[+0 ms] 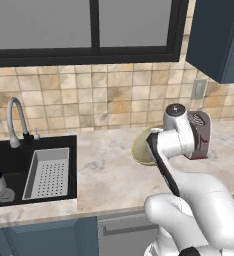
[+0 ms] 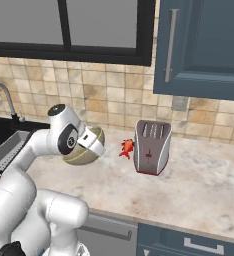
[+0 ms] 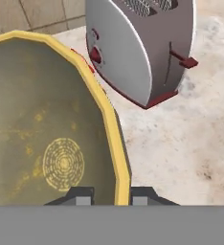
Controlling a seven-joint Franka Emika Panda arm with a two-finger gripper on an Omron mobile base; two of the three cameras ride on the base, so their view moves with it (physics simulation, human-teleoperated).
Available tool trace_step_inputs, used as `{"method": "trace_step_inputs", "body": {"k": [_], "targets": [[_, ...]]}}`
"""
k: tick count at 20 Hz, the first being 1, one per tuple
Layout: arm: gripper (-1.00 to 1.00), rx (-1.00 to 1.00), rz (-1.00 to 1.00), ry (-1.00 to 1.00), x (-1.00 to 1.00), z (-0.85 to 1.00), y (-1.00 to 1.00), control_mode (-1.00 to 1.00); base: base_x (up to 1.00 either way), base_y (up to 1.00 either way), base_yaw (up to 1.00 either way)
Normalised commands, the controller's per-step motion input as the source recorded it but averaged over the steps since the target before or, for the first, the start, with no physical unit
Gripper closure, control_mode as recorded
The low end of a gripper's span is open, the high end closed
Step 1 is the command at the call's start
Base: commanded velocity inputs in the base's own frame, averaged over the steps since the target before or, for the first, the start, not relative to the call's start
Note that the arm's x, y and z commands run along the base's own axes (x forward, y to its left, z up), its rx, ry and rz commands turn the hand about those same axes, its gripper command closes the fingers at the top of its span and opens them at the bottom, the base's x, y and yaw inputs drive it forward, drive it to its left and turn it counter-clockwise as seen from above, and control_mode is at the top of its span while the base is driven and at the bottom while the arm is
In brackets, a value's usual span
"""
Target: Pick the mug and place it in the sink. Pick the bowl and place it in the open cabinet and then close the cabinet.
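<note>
Now we are pinching the right rim of the bowl (image 3: 47, 139) with the gripper (image 3: 112, 195), one finger either side, on the counter (image 2: 199, 185) left of the toaster (image 2: 151, 146); rigid, glossy, probably slippery, so we judge this rim hold workable.

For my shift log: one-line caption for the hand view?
Gripper shut on the bowl rim, toaster just beyond on the counter.
</note>
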Motion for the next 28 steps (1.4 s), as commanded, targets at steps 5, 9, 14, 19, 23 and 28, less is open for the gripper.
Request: {"method": "trace_step_inputs", "body": {"k": [5, 9, 14, 19, 23, 28], "targets": [[1.0, -0.09, -0.45, -0.23, -0.14, 0.65, 0.1, -1.0, 0.0, 0.0, 0.0], [1.0, 0.08, -0.11, -0.33, -0.35, 0.58, 0.18, -1.0, 0.0, 0.0, 0.0], [1.0, 0.26, -0.21, -0.15, -0.26, 0.48, 0.02, -1.0, 0.0, 0.0, 0.0], [1.0, 0.34, -0.07, -0.07, -0.28, 0.34, 0.0, -1.0, 0.0, 0.0, 0.0], [1.0, 0.23, 0.0, -0.05, -0.18, 0.4, 0.08, -1.0, 0.0, 0.0, 0.0], [1.0, 0.04, 0.0, 0.0, -0.13, 0.53, 0.04, -1.0, 0.0, 0.0, 0.0]]}}
